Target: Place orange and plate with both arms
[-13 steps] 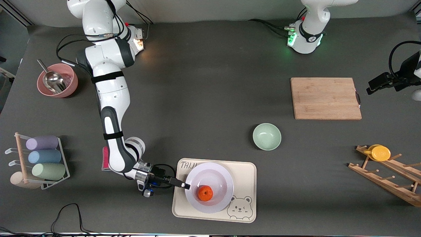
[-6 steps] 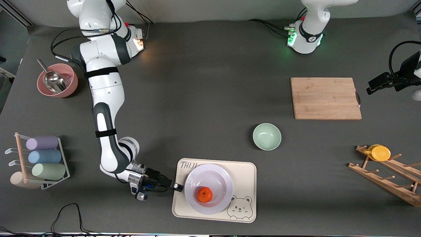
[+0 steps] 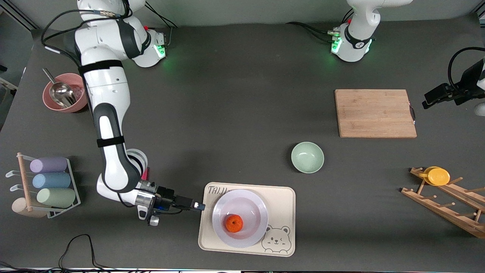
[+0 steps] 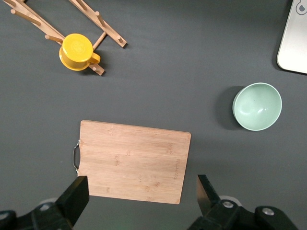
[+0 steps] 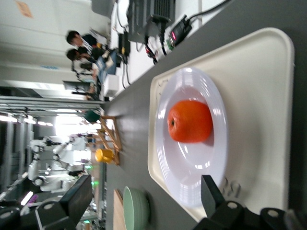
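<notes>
The orange (image 3: pixel 234 223) (image 5: pixel 191 120) lies in the shallow centre of the pale lavender plate (image 3: pixel 248 206) (image 5: pixel 189 167). The plate rests flat on the cream bear tray (image 3: pixel 282 197) (image 5: pixel 259 120), near the front camera. My right gripper (image 3: pixel 199 206) (image 5: pixel 146 194) is low, just off the tray's edge toward the right arm's end. It is open, empty and a short gap from the plate's rim. My left gripper (image 3: pixel 428 101) (image 4: pixel 142 196) waits open and empty in the air by the wooden cutting board (image 3: pixel 375 113) (image 4: pixel 132 160).
A mint-green bowl (image 3: pixel 307 157) (image 4: pixel 257 106) stands between the tray and the board. A wooden rack with a yellow cup (image 3: pixel 437 176) is at the left arm's end. A pink bowl with a scoop (image 3: pixel 66 92) and a rack of pastel cups (image 3: pixel 49 181) stand at the right arm's end.
My right gripper has let go of the plate's rim, opened, and drawn back off the tray toward the right arm's end. The plate has settled on the tray. The left arm has not moved.
</notes>
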Tool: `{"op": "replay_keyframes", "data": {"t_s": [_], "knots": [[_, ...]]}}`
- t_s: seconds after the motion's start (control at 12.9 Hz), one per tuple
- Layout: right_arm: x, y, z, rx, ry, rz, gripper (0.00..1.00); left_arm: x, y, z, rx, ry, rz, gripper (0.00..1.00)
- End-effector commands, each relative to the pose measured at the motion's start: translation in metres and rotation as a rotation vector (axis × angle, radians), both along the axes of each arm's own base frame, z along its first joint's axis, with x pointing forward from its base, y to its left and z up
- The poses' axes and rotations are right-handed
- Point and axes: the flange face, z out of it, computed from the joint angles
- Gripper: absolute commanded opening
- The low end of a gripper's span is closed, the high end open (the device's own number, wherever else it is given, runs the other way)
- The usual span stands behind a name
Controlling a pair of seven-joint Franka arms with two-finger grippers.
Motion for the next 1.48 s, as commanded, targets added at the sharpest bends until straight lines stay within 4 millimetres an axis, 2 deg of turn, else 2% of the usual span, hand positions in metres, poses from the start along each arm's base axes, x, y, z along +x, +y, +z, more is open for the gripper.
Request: {"op": "replay_keyframes", "data": {"t_s": [0.0,0.23,0.39,0.47,0.62,0.78,0.93,1.01,1.09,1.24,1.4], "knots": [[-0.029,-0.020,0.052,-0.177,0.051,0.065,1.00,-0.005,-0.001,0.007,-0.010,-0.009,-0.015,1.00],[-0.056,-0.038,0.109,-0.390,0.047,0.160,1.00,-0.006,-0.002,0.008,0.004,-0.004,-0.019,1.00],[-0.075,-0.051,0.137,-0.538,0.020,0.245,1.00,-0.007,0.000,0.009,0.004,0.004,-0.018,1.00],[-0.081,-0.065,0.152,-0.626,-0.002,0.280,1.00,-0.007,-0.003,0.008,0.005,0.005,-0.023,1.00],[-0.098,-0.081,0.180,-0.723,0.035,0.288,1.00,-0.006,-0.025,0.014,0.020,-0.006,-0.063,1.00],[-0.113,-0.093,0.206,-0.813,0.124,0.284,1.00,-0.004,-0.030,0.023,0.039,-0.021,-0.066,1.00],[-0.121,-0.112,0.242,-0.946,0.079,0.308,1.00,0.001,-0.021,0.028,0.037,-0.053,-0.060,1.00],[-0.125,-0.127,0.259,-0.986,0.070,0.299,1.00,-0.001,-0.017,0.028,0.036,-0.046,-0.056,1.00],[-0.128,-0.133,0.280,-1.019,0.041,0.291,1.00,-0.003,-0.017,0.031,0.036,-0.047,-0.059,1.00],[-0.134,-0.137,0.311,-1.028,0.076,0.285,1.00,-0.005,-0.020,0.034,0.037,-0.032,-0.076,1.00],[-0.134,-0.137,0.329,-1.032,0.094,0.248,1.00,-0.006,-0.024,0.046,0.038,-0.044,-0.085,1.00]]}}
